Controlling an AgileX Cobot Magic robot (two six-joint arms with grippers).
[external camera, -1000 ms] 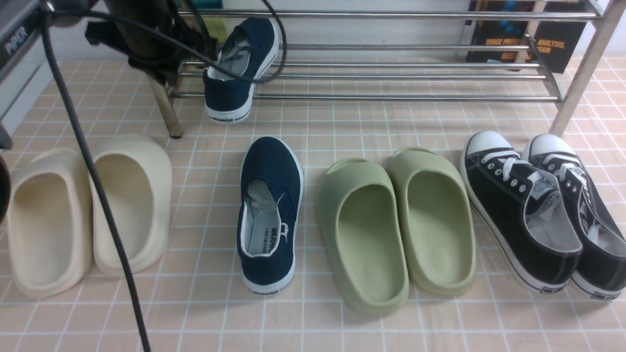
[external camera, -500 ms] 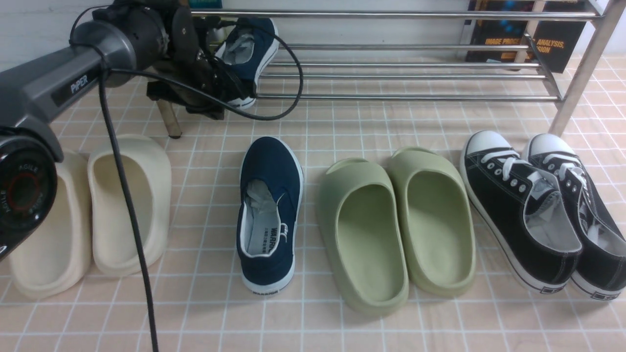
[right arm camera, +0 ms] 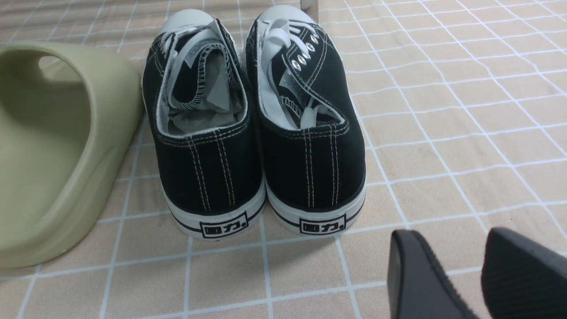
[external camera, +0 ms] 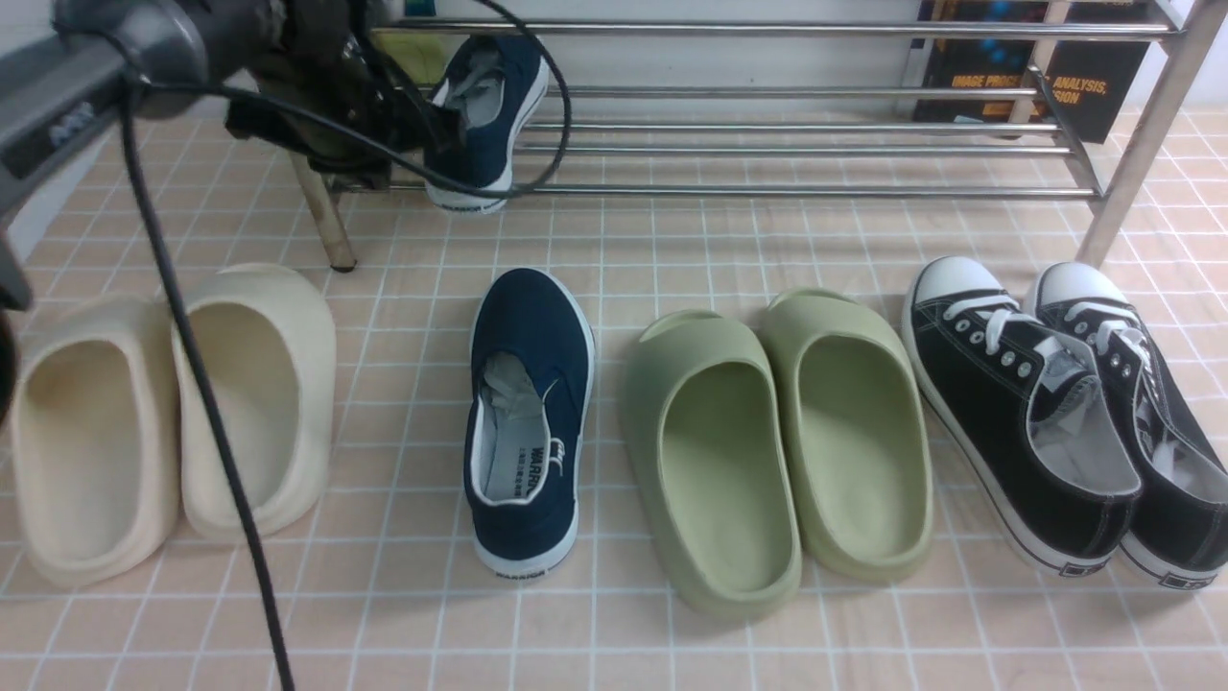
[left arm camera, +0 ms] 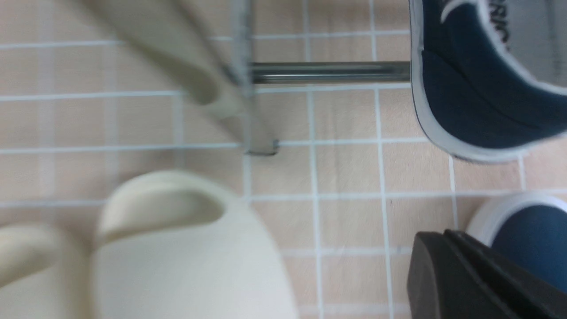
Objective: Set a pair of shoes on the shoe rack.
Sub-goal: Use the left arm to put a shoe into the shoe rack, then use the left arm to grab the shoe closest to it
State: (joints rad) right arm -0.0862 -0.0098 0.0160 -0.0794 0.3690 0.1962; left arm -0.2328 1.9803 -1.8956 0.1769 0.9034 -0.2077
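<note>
One navy shoe (external camera: pixel 491 101) lies on the lower bars of the chrome shoe rack (external camera: pixel 815 190) at its left end, heel (left arm camera: pixel 469 97) overhanging the front bar. Its partner (external camera: pixel 532 384) stands on the tiled floor in front, toe towards the rack. My left arm's wrist (external camera: pixel 317 86) hangs just left of the racked shoe. The left gripper (left arm camera: pixel 436 241) is shut with nothing in it, apart from that heel and above the floor. My right gripper (right arm camera: pixel 447 241) is open over bare tiles by the heels of the black sneakers.
Cream slippers (external camera: pixel 173 413) sit at the left by the rack's leg (external camera: pixel 331 230). Green slippers (external camera: pixel 777 441) and black lace-up sneakers (external camera: pixel 1055 413) lie to the right. A black cable (external camera: pixel 192 384) hangs down over the cream slippers. A book (external camera: pixel 1036 86) stands behind the rack.
The navy shoe that hung heel-down over the front of the rack now rests further in on its lower bars. My left arm dipped beside it, then rose and drew back to the left.
</note>
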